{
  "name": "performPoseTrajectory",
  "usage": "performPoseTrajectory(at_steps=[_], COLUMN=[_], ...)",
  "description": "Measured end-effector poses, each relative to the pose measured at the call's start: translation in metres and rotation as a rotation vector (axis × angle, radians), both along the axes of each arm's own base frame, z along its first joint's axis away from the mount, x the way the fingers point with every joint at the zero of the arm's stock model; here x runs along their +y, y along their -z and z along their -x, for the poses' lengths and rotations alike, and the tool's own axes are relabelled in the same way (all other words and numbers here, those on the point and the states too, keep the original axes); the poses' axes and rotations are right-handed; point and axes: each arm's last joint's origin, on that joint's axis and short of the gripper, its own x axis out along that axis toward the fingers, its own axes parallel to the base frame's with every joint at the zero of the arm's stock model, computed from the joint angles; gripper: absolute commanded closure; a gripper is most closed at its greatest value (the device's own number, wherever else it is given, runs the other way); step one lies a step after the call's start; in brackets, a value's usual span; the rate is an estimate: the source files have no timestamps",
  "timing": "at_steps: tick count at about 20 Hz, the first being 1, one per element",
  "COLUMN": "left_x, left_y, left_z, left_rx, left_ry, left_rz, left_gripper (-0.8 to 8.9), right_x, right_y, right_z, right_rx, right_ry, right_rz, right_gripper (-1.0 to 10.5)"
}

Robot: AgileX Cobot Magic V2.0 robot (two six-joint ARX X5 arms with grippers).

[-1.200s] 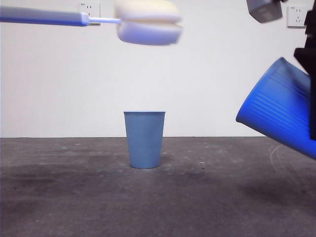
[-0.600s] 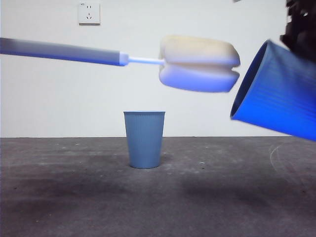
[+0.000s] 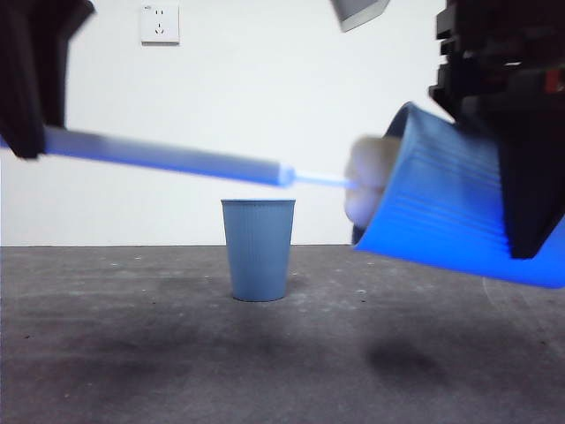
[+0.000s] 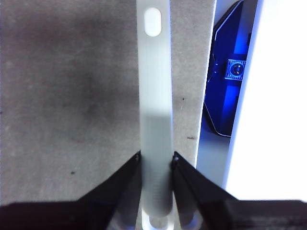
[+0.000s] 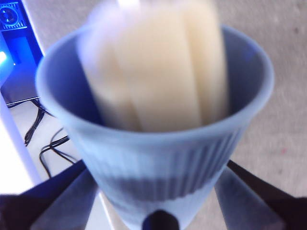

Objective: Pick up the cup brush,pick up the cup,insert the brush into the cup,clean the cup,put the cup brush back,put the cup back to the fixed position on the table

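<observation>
My right gripper [image 3: 521, 168] is shut on a blue ribbed cup [image 3: 450, 208], held tilted above the table with its mouth to the left. My left gripper [image 3: 31, 132] is shut on the grey handle of the cup brush [image 3: 168, 157]. The brush's cream sponge head [image 3: 369, 181] is partly inside the cup's mouth. In the right wrist view the sponge head [image 5: 158, 67] fills the cup [image 5: 158, 163], blurred. In the left wrist view the jaws clamp the brush handle [image 4: 155, 100] on both sides.
A second blue cup [image 3: 258, 249] stands upright on the dark grey table [image 3: 132, 353], below the brush handle. A white wall with a socket [image 3: 160, 24] lies behind. The left wrist view shows the table's edge and blue-lit equipment [image 4: 229, 91] beyond it.
The brush has moved right and down, and its sponge head has gone into the mouth of the held cup. The cup has shifted left toward it. Both arms now show larger.
</observation>
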Motion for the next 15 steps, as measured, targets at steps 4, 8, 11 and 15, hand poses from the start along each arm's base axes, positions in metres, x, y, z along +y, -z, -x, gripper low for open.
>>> performPoseTrajectory(at_steps=[4, 8, 11, 15], left_x=[-0.017, -0.022, -0.022, -0.019], left_y=[0.012, 0.018, 0.019, 0.02], left_z=[-0.007, -0.01, -0.01, -0.01], left_rx=[0.007, 0.013, 0.02, 0.026], left_ry=[0.027, 0.038, 0.038, 0.022], left_rz=[-0.007, -0.02, -0.02, -0.039], left_gripper=[8.22, 8.22, 8.22, 8.22], right_x=[0.015, 0.023, 0.026, 0.025], right_y=[0.011, 0.02, 0.021, 0.021], right_z=[0.004, 0.007, 0.005, 0.006], right_rx=[0.005, 0.01, 0.0, -0.009], right_ry=[-0.051, -0.077, -0.076, -0.074], right_rz=[0.012, 0.05, 0.038, 0.057], right_gripper=[9.6, 9.6, 9.6, 9.6])
